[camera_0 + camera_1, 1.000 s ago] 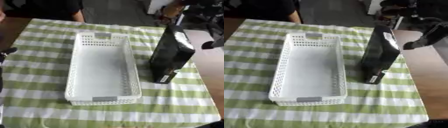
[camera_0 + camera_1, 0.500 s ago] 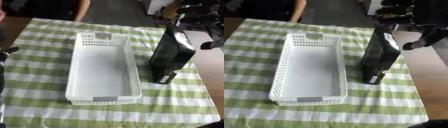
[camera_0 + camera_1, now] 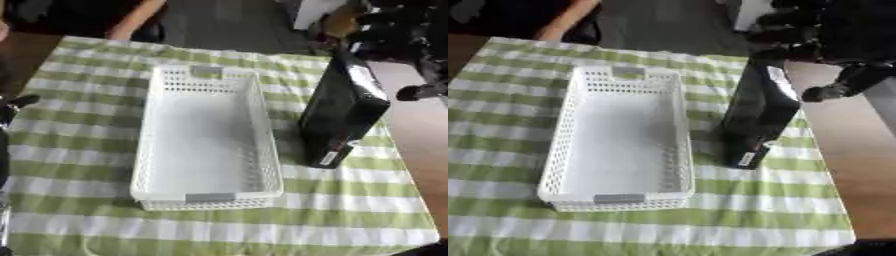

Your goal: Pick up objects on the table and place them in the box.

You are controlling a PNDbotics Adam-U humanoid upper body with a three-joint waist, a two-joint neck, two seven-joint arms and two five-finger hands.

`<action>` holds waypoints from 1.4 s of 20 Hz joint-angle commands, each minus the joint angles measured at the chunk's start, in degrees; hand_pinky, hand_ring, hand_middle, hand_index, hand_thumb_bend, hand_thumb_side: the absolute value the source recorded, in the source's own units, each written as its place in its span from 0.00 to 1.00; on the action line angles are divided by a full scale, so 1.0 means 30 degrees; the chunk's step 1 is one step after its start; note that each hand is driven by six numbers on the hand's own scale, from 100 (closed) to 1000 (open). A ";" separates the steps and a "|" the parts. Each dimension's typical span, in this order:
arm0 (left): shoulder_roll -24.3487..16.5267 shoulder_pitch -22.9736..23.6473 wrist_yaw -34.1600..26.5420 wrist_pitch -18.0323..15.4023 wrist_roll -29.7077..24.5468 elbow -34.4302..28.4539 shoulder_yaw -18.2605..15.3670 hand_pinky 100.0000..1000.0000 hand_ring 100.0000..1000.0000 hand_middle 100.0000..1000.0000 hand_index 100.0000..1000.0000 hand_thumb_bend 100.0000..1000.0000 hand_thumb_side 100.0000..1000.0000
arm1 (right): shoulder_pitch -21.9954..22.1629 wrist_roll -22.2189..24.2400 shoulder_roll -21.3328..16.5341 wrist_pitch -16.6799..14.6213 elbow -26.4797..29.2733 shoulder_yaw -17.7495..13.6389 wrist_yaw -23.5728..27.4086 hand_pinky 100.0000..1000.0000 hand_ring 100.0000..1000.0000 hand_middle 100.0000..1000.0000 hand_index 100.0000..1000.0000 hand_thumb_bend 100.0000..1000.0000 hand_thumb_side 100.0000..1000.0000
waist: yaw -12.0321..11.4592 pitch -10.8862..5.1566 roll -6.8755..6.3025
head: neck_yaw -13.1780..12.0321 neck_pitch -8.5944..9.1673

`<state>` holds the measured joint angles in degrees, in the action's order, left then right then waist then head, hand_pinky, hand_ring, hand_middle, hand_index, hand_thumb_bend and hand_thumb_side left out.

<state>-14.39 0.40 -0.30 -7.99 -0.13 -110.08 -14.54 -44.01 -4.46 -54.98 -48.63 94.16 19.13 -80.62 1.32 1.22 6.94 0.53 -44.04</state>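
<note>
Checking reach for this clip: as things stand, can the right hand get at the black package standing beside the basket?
Probably yes: the right hand is already at the upper end of the black package, with nothing between them.

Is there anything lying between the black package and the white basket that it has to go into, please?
Nothing visible does. The black package stands tilted on the checked cloth just right of the white basket, with only bare cloth between them. The basket looks empty. The right hand is at the package's top far end.
</note>
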 commanded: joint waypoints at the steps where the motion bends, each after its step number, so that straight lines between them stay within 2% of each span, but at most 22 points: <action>1: -0.0494 -0.0064 0.0039 0.0044 0.0012 -0.0241 -0.0058 0.75 1.00 1.00 0.89 0.09 1.00 | -0.0501 -0.0182 -0.0424 -0.0045 -0.0090 -0.0061 -0.0303 1.00 1.00 1.00 1.00 0.42 0.46 | 0.0028 -0.0235 -0.0039 | -0.0042 0.0164; 28: -0.0535 -0.0042 0.0019 0.0052 -0.0080 -0.0227 -0.0014 0.75 1.00 1.00 0.89 0.09 1.00 | -0.0654 -0.0539 -0.0141 -0.0338 -0.0706 0.0411 -0.0695 1.00 1.00 1.00 1.00 0.41 0.44 | -0.0005 -0.0264 0.0046 | -0.0039 0.0182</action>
<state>-14.85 0.44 -0.26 -7.82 -0.32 -110.08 -14.54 -44.94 -6.04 -54.39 -49.48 92.04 20.88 -82.85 1.30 1.09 7.25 0.53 -44.03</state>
